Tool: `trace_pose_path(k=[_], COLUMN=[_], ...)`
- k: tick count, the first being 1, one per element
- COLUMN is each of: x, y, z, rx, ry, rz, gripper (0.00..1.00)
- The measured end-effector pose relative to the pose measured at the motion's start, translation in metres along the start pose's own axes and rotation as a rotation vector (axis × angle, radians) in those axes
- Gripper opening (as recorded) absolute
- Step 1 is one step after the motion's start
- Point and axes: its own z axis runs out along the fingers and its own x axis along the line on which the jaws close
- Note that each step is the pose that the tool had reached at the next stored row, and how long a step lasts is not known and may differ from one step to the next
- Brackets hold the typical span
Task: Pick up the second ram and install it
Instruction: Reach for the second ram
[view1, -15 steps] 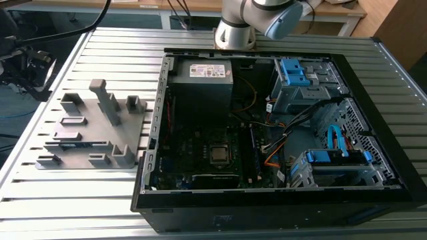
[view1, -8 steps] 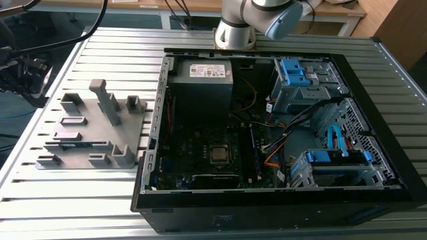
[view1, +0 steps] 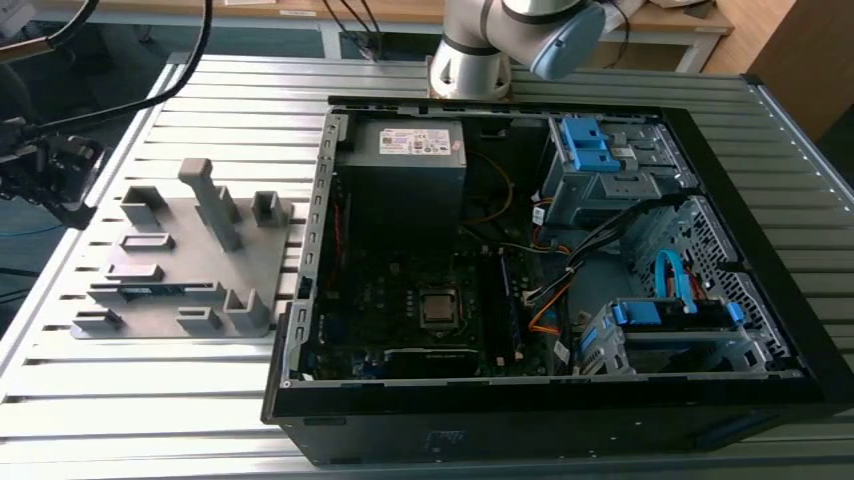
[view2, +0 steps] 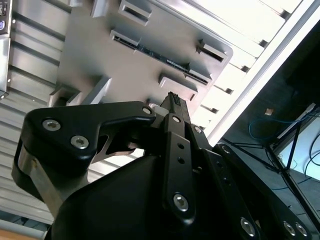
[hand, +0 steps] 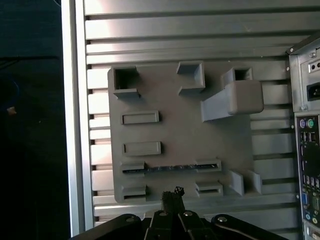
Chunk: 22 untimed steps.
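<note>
Inventory, as I see it from my station:
- Computer case (view1: 747, 330), open: one.
- Grey fixture (view1: 187, 225): one, at nine o'clock of the case in the exterior view.
- Second ram (hand: 170, 168): one, standing on edge in the fixture's long slot, untouched.
- Arm (view1: 467, 60): one, with its base at twelve o'clock of the case. Its dark wrist end (view1: 47, 165) is at ten o'clock of the fixture.
- Gripper (hand: 172, 192): one, poised above the fixture near the ram. I read its fingertips as pressed together with nothing between them.

PSU label (view1: 418, 141): txt illegible.
</note>
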Motion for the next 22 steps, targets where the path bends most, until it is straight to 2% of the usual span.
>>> trace_pose_path(k=[22], x=[0.0218], y=[-0.0188], z=[0.0387], rx=[0.0000], ry=[0.0000], rz=[0.000], gripper=[0.10])
